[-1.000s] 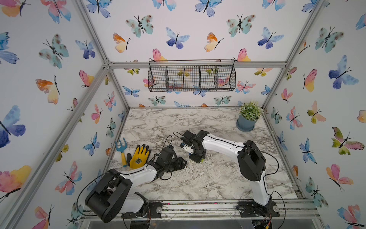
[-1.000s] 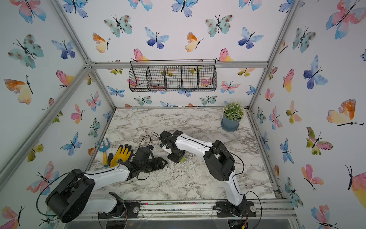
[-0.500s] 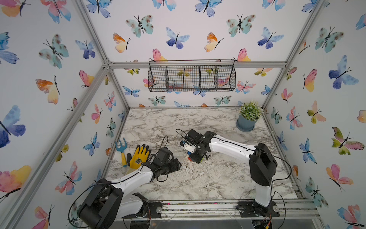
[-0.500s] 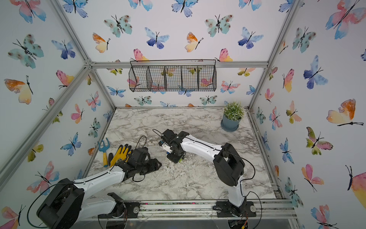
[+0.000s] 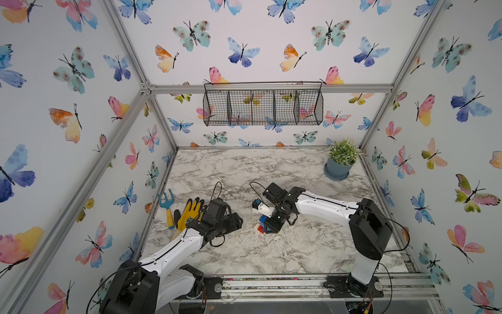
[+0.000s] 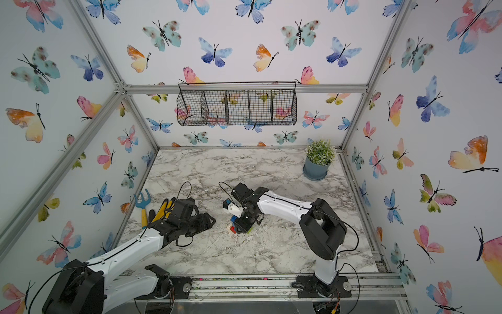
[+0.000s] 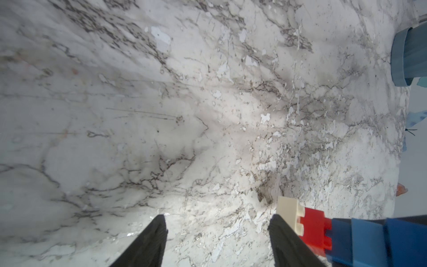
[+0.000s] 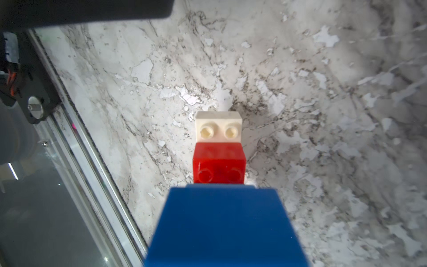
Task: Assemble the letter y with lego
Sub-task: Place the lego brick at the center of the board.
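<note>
My right gripper (image 5: pixel 267 227) is shut on the lego (image 5: pixel 261 226), a joined row of bricks held low over the marble table (image 5: pixel 271 168) near its middle. In the right wrist view a blue brick (image 8: pixel 221 226) fills the jaws and hides the fingers. A red brick (image 8: pixel 219 166) and a cream brick (image 8: pixel 218 127) stick out beyond it. A bit of lime green (image 6: pixel 250 231) shows under the gripper. My left gripper (image 7: pixel 218 223) stands open over bare marble, with the cream brick (image 7: pixel 288 212) just outside one finger (image 7: pixel 279 233). The letter y as a whole is not visible.
A blue-and-yellow garden fork (image 5: pixel 168 206) and yellow gloves (image 5: pixel 190 212) lie at the left edge, beside my left arm. A potted plant (image 5: pixel 341 160) stands at the back right. A wire basket (image 5: pixel 263 107) hangs on the back wall. A metal rail (image 5: pixel 271 280) runs along the front.
My left gripper has drawn back to the left, away from the bricks. The right arm has swung its elbow right and brought the held bricks slightly toward the front.
</note>
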